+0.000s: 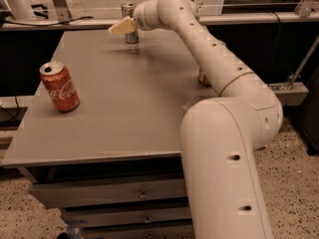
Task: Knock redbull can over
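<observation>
A grey table (124,108) with drawers beneath carries two cans in plain view. A red Coca-Cola can (60,86) stands upright near the left edge, and the slim redbull can (130,23) stands upright at the far edge, well apart from it. The arm's tool (122,26) hangs above the tabletop just in front of the redbull can; whether they touch cannot be told.

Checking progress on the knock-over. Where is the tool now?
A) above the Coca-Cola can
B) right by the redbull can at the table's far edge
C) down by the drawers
B: the tool is right beside the upright redbull can, well away from the Coca-Cola can.
</observation>
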Robot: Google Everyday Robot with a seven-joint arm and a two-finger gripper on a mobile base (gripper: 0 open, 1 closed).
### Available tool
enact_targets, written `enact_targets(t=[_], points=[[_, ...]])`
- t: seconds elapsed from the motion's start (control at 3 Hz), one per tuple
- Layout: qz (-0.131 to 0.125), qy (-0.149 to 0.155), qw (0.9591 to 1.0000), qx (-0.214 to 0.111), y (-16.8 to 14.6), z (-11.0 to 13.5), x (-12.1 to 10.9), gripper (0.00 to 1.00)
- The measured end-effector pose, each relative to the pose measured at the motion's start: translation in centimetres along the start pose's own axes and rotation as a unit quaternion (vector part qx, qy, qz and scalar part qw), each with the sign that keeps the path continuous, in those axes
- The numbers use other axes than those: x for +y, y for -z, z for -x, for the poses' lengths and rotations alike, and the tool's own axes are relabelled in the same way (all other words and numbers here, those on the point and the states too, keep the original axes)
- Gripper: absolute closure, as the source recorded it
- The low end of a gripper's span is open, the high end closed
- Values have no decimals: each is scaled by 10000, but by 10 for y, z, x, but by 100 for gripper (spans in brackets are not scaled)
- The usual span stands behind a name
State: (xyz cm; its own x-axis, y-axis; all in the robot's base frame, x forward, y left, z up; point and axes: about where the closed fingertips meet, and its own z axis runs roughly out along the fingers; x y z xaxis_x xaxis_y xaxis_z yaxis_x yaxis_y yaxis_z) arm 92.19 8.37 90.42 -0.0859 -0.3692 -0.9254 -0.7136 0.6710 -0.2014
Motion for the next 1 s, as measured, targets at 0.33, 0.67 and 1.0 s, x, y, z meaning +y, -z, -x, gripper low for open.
enact_targets(t=[0.33, 0.67, 1.0], points=[[-75, -120, 9997, -196, -14, 15, -10, 18], [-147, -194, 9994, -255, -16, 20, -18, 41], [-132, -234, 9994, -218, -12, 20, -19, 64]])
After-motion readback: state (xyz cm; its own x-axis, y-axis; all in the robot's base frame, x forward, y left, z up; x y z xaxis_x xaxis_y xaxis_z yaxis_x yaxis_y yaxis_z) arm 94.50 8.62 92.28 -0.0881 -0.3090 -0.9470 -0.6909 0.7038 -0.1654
